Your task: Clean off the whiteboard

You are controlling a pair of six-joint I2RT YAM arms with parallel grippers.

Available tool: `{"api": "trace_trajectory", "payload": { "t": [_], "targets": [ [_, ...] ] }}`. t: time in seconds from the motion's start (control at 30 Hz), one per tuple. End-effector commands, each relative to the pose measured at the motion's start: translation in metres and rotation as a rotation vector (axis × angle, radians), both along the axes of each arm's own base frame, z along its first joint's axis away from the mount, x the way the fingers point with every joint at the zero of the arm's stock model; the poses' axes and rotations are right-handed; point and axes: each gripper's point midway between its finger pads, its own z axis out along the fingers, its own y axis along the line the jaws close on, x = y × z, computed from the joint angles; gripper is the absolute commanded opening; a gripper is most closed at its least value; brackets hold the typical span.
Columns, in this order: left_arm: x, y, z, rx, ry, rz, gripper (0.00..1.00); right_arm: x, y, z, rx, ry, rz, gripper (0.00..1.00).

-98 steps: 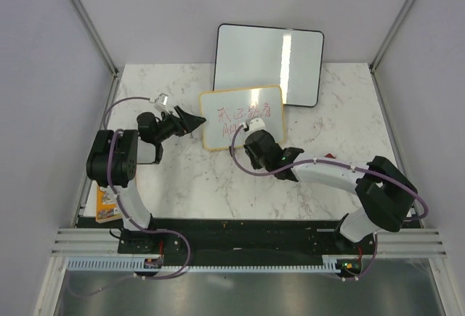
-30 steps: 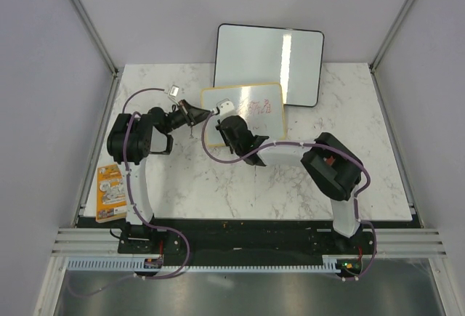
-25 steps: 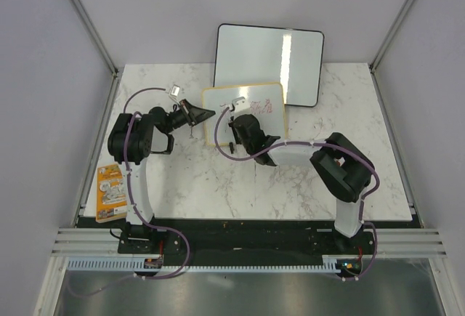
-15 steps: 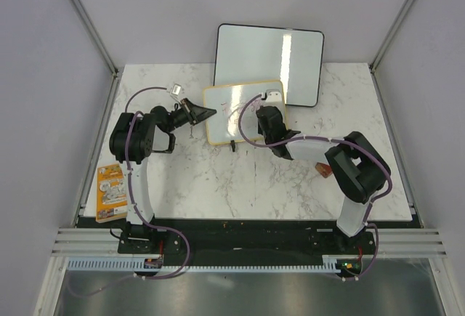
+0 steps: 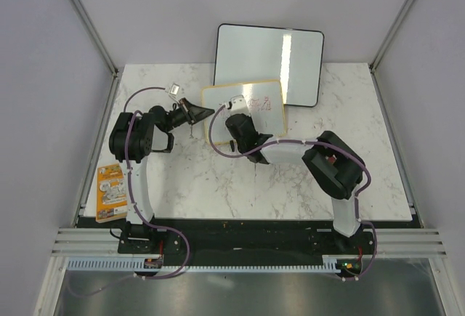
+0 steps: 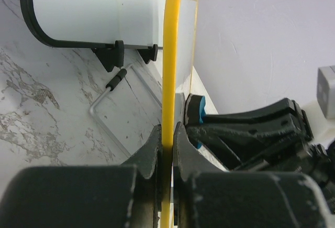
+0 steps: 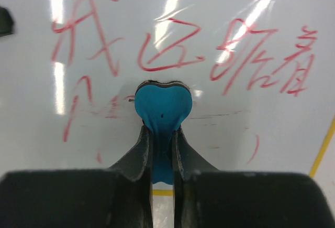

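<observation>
Several faint whiteboard [image 7: 261, 133] marks [image 7: 112, 107] beside eraser [image 7: 162, 107] in right gripper [image 7: 162, 144]

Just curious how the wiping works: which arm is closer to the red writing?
Right. The right jaws hold a blue eraser against the whiteboard, amid the red writing; the left jaws clamp the yellow frame at its left edge, off the writing.
</observation>
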Motion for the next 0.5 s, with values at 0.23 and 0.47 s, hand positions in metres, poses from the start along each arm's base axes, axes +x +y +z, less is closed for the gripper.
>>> {"api": "trace_trajectory", "payload": {
  "t": [0.23, 0.47],
  "targets": [
    [-0.013, -0.007, 0.011, 0.020, -0.217, -0.056, 0.02, -0.005, 0.100, -0.032, 0.032, 0.127, 0.303, 0.00],
    [-0.014, -0.008, 0.012, 0.020, -0.219, -0.060, 0.02, 0.018, 0.106, -0.024, 0.033, 0.094, 0.266, 0.00]
  ]
}}
